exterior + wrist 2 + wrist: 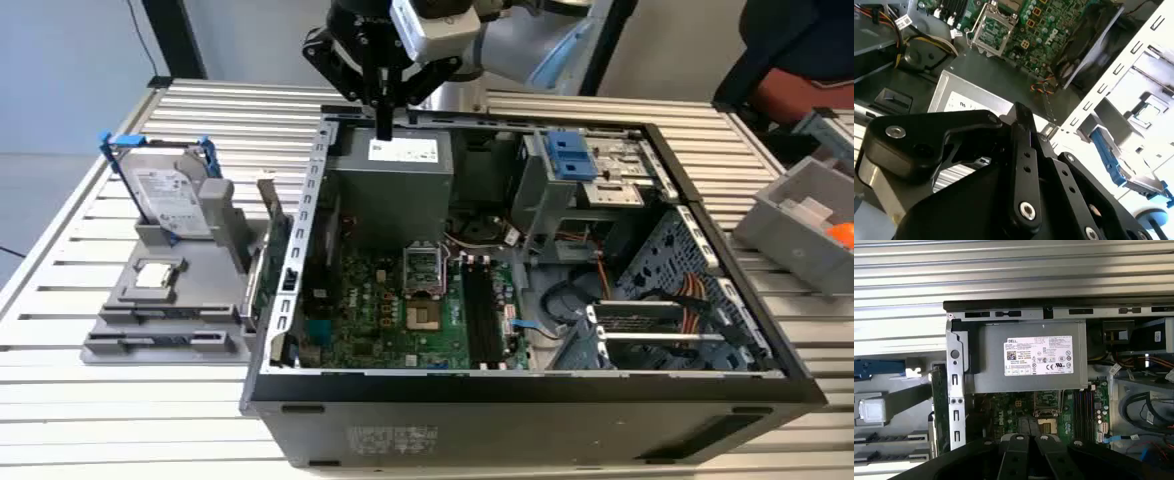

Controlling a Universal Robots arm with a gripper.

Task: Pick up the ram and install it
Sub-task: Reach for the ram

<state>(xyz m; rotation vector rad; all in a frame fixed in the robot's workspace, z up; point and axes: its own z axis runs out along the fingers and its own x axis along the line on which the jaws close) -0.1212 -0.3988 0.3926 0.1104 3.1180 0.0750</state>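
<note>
Computer case (534,395): lies on its side with the side panel off, so its boards face up and can be reached from above.
Power supply (394,190): grey box inside the case at its far end. It sits directly under the claw, so a straight drop there is blocked.
Motherboard (387,320): green, flat on the case floor, nearer than the power supply.
Grey holder (134,300): outside the case, on the exterior view's left. It seems made to present spare parts for a grasp from above.
Hard drive (171,200): silver with blue clips, propped upright in the holder.
Green card (276,280): stands on edge just beside the case's outer wall. Card and wall together bar a low path from holder to case.
Gripper (384,125): hangs above the case's far end, pointing down. The fingers are clenched together with nothing seen between them.
Memory slots (478,310): long and black, mid-case, apparently empty, with loose cables (607,275) close by.
Ram (171,342): probably the thin dark strip lying along the holder's near edge, outside the case and well apart from the claw. It is too small to be certain.
</note>
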